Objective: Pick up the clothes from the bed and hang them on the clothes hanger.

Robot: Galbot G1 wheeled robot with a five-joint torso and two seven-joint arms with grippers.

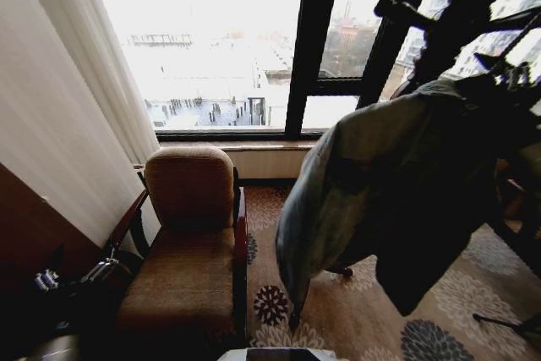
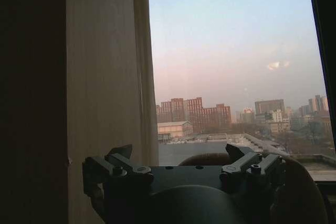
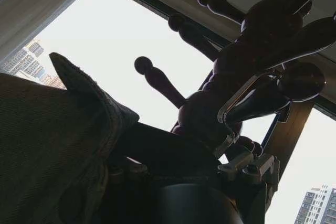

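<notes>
Denim jacket (image 1: 385,200) hangs at 3 o'clock in head view, long axis vertical, collar up, hem toward carpet (image 1: 355,314). Right pincer (image 3: 247,145) sits up by it at the coat rack (image 3: 252,51), released. Left pincer (image 2: 184,163) released, parked at 8 o'clock beside armchair (image 1: 190,243). Risk: the jacket looks thinly caught on the rack; pulling the arm away could drag it to the floor.

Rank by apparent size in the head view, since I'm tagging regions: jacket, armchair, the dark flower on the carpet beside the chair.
1. Denim jacket, largest.
2. Armchair.
3. Carpet flower, far smallest.
</notes>
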